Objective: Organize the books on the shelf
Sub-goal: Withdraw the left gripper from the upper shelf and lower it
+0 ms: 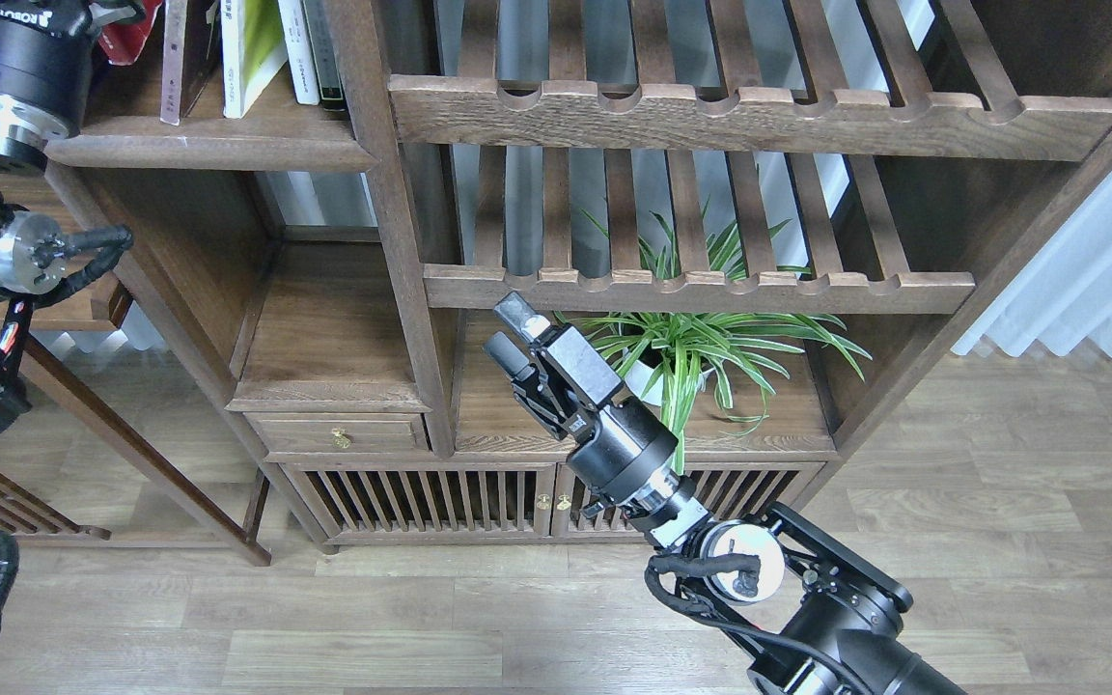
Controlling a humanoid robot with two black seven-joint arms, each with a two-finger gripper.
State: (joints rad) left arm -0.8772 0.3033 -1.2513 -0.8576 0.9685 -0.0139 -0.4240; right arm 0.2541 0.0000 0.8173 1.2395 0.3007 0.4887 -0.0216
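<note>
The shelf (pixel 208 145) is the dark brown board at the top left. On it stand a dark maroon book (pixel 181 58) and a yellow-green book (pixel 249 48), both cut off by the top edge. A corner of the red book (pixel 134 37) shows at the top edge, right beside my left arm's end. My left gripper (pixel 104 12) is at the top left corner, in front of the shelf's left end; its fingers are cut off by the frame edge. My right gripper (pixel 510 334) is open and empty, in front of the lower slatted rack.
Slim white (pixel 296 53) and dark-spined (pixel 320 53) volumes stand right of the yellow-green book against the upright post (pixel 392 222). Two slatted racks (pixel 710 116) fill the right bay, with a potted plant (pixel 691 347) below. A lower compartment (pixel 324 328) and cabinet doors (pixel 421 497) sit beneath.
</note>
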